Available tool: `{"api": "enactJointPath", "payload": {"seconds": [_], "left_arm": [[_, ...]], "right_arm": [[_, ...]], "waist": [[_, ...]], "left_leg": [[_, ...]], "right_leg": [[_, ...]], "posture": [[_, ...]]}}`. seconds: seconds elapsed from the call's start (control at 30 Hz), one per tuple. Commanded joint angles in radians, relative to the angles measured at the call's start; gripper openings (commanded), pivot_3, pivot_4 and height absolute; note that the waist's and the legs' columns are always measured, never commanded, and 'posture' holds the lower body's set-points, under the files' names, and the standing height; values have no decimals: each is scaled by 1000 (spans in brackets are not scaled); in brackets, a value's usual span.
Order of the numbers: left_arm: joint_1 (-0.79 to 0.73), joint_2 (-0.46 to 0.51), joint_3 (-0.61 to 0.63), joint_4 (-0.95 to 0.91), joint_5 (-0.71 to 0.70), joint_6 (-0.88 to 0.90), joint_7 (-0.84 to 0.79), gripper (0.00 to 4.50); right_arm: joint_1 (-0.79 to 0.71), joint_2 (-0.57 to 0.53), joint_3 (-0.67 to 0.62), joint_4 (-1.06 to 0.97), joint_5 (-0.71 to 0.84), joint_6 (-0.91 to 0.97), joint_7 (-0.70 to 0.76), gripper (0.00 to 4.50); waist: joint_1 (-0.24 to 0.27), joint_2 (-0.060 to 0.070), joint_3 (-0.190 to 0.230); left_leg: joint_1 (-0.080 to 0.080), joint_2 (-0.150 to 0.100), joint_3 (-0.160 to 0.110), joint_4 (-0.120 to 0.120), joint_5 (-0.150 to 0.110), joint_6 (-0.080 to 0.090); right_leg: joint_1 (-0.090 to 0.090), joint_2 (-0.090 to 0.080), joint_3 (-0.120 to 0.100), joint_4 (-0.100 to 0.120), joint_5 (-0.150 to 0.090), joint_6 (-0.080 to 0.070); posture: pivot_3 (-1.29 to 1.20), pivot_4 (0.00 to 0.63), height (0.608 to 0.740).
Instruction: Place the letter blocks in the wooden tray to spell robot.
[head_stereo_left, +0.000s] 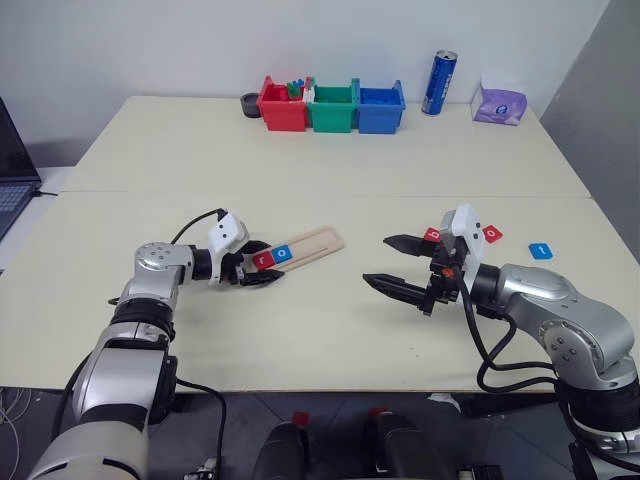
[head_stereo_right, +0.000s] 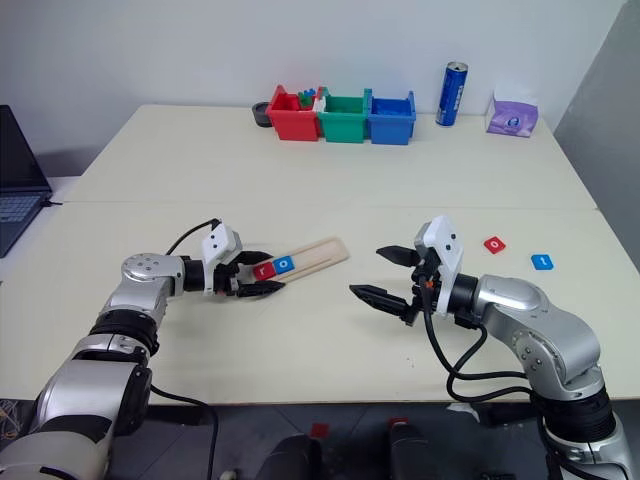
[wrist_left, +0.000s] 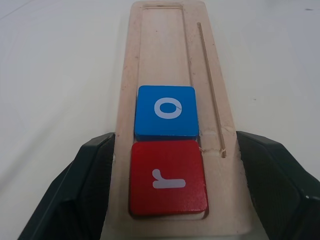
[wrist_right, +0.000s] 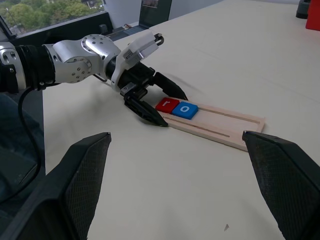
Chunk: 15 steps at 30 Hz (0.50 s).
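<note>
The bench (head_stereo_left: 330, 330) is big and pale. The tray (head_stereo_left: 310, 245) is the landmark here; it lies flat on the bench, a bit slanted.

The left gripper (head_stereo_left: 262, 267) is at the near end of the tray. Its fingers (wrist_left: 90, 180) are closed on the tray, one on each side of the tray end, right against the wood. They grip it.

The right gripper (head_stereo_right: 385, 275) is to the right of the tray, well apart from it and up off the bench. Its fingers (wrist_right: 280, 175) are wide open and hold nothing.

Three bins (head_stereo_left: 332, 106) stand far behind the tray at the back of the bench: red, green, blue. A blue can (head_stereo_left: 439, 82) stands to their right.

Two blocks lie in the tray, side by side and touching. The red r block (wrist_left: 167, 177) is at the near end. The blue o block (wrist_left: 166, 111) is next to it. The rest of the groove is bare.

Far right of the tray, past the right gripper, a red block (head_stereo_right: 495, 244) and a blue block (head_stereo_right: 542, 262) lie on the bench. One more red block (head_stereo_left: 432, 235) peeks out behind the right gripper.
</note>
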Motion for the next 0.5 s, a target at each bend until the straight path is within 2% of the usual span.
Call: {"api": "enactJointPath", "payload": {"seconds": [0.03,0.23,0.5], "left_arm": [[65,-11,-56,-140,6,-46,-92,3384],[143,-16,-106,-358,-40,-17,-200,3384],[126,-20,-128,-368,-40,-17,-256,3384]], "right_arm": [[11,-27,-20,-42,15,-13,26,4500],[52,-89,-13,-49,-11,-58,94,4500],[123,-166,55,-32,-142,-250,224,4500]], "waist": [[1,0,0],[3,0,0],[2,0,0]], "left_leg": [[0,0,0,0,0,0],[0,0,0,0,0,0],[0,0,0,1,0,0]], "right_leg": [[0,0,0,0,0,0],[0,-1,0,0,0,0],[0,0,0,0,0,0]], "posture": [[0,150,740],[0,150,740],[0,150,740]]}}
